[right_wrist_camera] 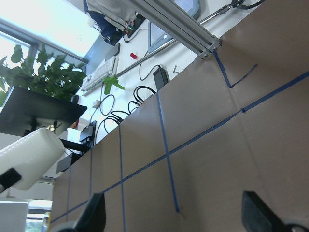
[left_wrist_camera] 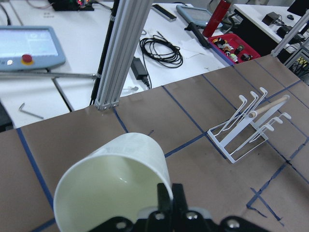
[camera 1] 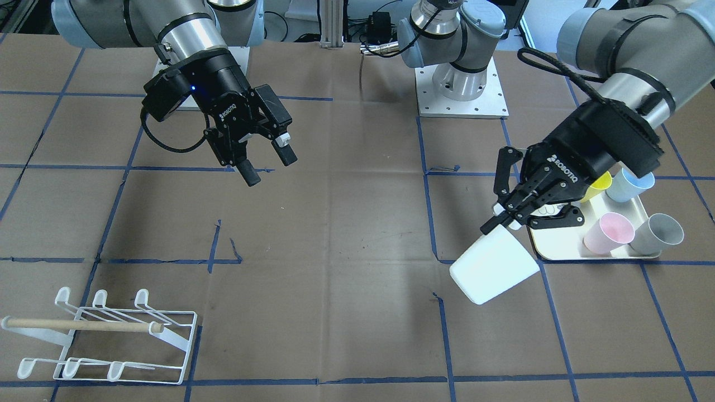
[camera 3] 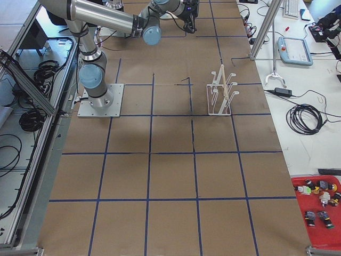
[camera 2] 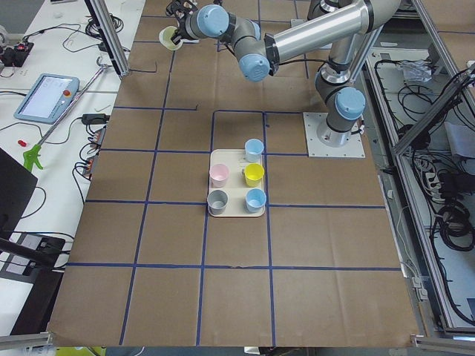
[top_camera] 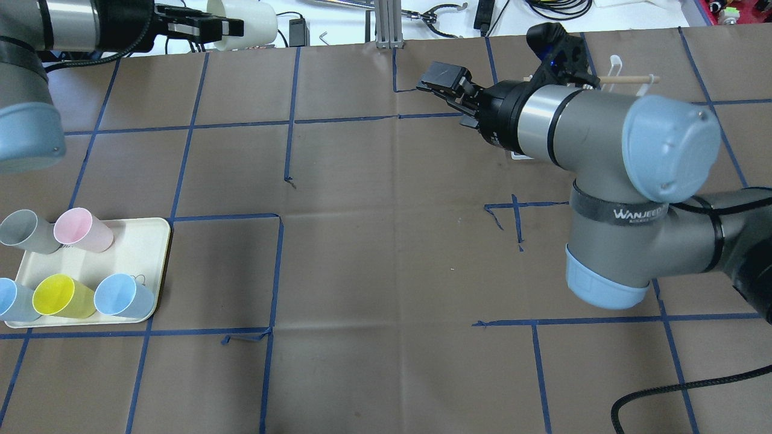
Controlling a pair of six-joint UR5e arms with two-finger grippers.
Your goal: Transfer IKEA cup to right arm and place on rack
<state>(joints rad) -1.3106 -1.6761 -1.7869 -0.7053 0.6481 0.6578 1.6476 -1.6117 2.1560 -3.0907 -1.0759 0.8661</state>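
Observation:
My left gripper point(camera 1: 511, 219) is shut on the rim of a white cup point(camera 1: 494, 267) and holds it tilted in the air, just beside the tray. In the overhead view the cup point(top_camera: 244, 23) is at the top edge, left of centre, with the left gripper point(top_camera: 211, 27) on it. In the left wrist view one finger point(left_wrist_camera: 165, 200) is inside the cup's point(left_wrist_camera: 108, 181) rim. My right gripper point(camera 1: 271, 166) is open and empty, raised above the table's middle, apart from the cup. It also shows in the overhead view point(top_camera: 439, 84). The white wire rack point(camera 1: 106, 340) with its wooden dowel stands empty.
A cream tray point(top_camera: 136, 253) holds a pink cup point(top_camera: 81, 229), a grey cup point(top_camera: 24, 231), a yellow cup point(top_camera: 60, 295) and two blue cups point(top_camera: 120, 295). In the overhead view the rack point(top_camera: 627, 78) is mostly hidden behind my right arm. An aluminium post point(left_wrist_camera: 118, 53) stands at the table's far edge.

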